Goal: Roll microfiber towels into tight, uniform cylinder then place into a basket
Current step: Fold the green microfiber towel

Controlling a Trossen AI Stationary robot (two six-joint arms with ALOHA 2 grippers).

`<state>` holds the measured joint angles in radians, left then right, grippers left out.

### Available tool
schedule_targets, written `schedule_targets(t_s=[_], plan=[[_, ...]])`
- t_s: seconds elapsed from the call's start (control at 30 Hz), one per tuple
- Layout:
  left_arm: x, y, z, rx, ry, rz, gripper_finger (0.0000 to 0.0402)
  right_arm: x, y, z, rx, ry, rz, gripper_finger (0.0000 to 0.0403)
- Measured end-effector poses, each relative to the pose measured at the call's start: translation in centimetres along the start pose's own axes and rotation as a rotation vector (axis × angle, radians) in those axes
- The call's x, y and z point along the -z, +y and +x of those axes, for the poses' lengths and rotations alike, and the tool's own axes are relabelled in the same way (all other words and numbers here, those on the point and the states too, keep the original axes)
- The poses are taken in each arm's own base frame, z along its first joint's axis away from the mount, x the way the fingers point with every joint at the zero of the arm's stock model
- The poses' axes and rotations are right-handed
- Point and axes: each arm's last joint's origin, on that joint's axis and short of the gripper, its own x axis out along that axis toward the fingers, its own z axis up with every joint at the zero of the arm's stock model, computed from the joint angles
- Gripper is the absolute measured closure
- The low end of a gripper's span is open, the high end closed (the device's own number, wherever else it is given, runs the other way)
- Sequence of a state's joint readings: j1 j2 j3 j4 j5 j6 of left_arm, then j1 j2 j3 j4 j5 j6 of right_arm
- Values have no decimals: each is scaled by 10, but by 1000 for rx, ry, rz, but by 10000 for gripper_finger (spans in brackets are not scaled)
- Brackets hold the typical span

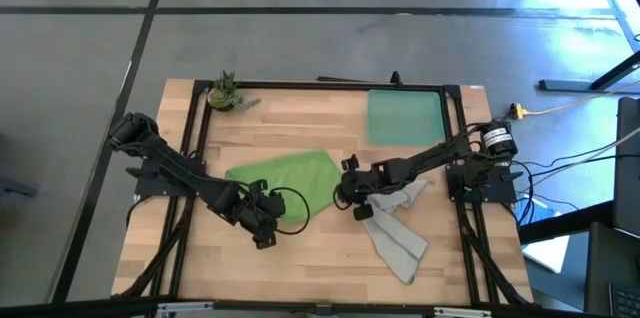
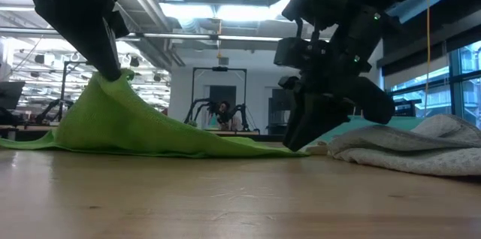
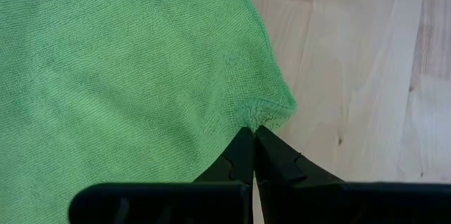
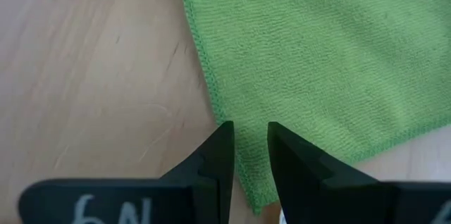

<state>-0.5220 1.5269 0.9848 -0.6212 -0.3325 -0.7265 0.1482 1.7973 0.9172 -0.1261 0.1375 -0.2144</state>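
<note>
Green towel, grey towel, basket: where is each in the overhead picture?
green towel point(image 1: 285, 173), high view, middle of the spread cloth
grey towel point(image 1: 398, 240), high view, its long trailing part
basket point(image 1: 404, 116), high view, its bare floor

Table point(image 1: 300, 248): one towel point(image 1: 285, 183) lay at centre, a second towel point(image 1: 400, 238) just right of it, toward the front. Basket point(image 1: 404, 116) sat behind both at the right; plant point(image 1: 224, 93) at the back left corner.

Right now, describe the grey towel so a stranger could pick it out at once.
On the wooden table, look to the right half, below the teal basket. The grey towel lies crumpled in a long strip by the right hand, pale and dull beside the spread lime green towel.
</note>
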Motion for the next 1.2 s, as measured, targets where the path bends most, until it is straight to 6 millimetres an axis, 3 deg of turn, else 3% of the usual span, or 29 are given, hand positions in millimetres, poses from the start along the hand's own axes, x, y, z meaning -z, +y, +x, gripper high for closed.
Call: schedule_targets(t_s=[0.33,0.47,0.87,1.2], plan=[[0,0,0,0,-1,0,401,6,-16,2,-9,25,149,314],[0,0,0,0,-1,0,401,6,-15,2,-87,12,153,314],[0,0,0,0,-1,0,401,9,-19,3,-76,31,219,314],[0,0,0,0,-1,-4,401,15,-22,23,-78,55,203,314]])
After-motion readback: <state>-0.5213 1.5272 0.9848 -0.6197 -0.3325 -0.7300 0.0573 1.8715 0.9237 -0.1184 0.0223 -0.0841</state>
